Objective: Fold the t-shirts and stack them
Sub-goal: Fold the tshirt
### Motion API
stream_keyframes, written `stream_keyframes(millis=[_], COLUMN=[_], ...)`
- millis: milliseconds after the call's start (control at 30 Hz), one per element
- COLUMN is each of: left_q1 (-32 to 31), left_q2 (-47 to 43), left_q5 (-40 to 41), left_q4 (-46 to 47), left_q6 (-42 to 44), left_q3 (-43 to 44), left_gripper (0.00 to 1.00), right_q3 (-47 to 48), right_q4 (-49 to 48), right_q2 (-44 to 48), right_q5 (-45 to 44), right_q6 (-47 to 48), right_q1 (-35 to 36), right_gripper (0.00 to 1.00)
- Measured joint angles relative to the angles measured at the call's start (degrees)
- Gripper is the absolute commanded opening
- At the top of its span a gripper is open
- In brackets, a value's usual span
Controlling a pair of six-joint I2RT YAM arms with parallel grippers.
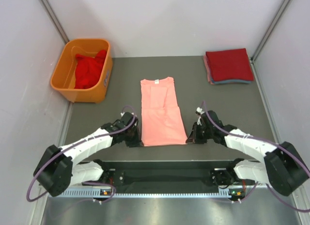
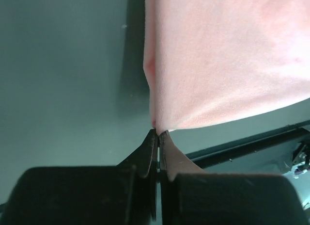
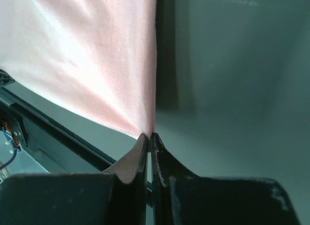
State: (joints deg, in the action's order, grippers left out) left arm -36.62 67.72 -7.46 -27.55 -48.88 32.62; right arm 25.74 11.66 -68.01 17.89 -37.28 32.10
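Top external view: salmon-pink t-shirt (image 1: 162, 113) is lying flat on the table (image 1: 123, 74), centred just ahead of both arms.
Left tool (image 2: 158, 133): fingers are pressing together, pinching the near-left hem corner of the shirt; cloth is fanning out from the tips.
Right tool (image 3: 147, 136): fingers are pressing together, pinching the near-right hem corner the same way.
Why held so: both tools are gripping matching corners of the near edge, so the hem is staying level and can probably be carried up over the collar end for a crosswise fold.
Shirt shape: sides are looking already folded in, making a narrow strip; the near end is flaring wider where the tools are spreading it.
Shirt pointing: collar with white neck label (image 1: 157, 81) is facing the far side, hem is facing the arm bases.
Long axis: running near to far, roughly square to the line between the two tools.
Folded stack (image 1: 228, 65): sitting at the far right corner, red tee on top, well apart from the pink one; likely the drop spot.
Orange tub (image 1: 97, 91): sitting far left, holding crumpled red tees (image 1: 89, 70) waiting for their turn.
Step judged: lengthwise fold done, half-fold not yet made.
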Motion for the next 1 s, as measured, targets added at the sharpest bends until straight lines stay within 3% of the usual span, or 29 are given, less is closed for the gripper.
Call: stream_keyframes(millis=[167,567,800,1000], left_q1=[-3.4,-21.1,-21.4,-12.3], left_q2=[-5.3,-12.9,-7.0,-0.7], left_q5=[1.7,12.9,19.5,18.1], left_q4=[-3.2,-17.0,-21.1,-21.3], left_q6=[-1.9,-9.1,-8.9,-3.8], left_q3=[0.5,13.0,20.3,24.0], left_gripper=[0.00,0.00,0.00,0.00], right_q3=[-0.2,1.3,10.7,21.0], right_q4=[5.0,21.6,25.0,24.8], right_q2=[8.2,28.9,23.4,10.1], right_q5=[-2.5,-7.2,-11.0,-12.9], right_q6=[0.0,-1.5,1.3,6.4], right_q1=[0.0,0.5,0.5,0.3], right_gripper=[0.00,0.00,0.00,0.00])
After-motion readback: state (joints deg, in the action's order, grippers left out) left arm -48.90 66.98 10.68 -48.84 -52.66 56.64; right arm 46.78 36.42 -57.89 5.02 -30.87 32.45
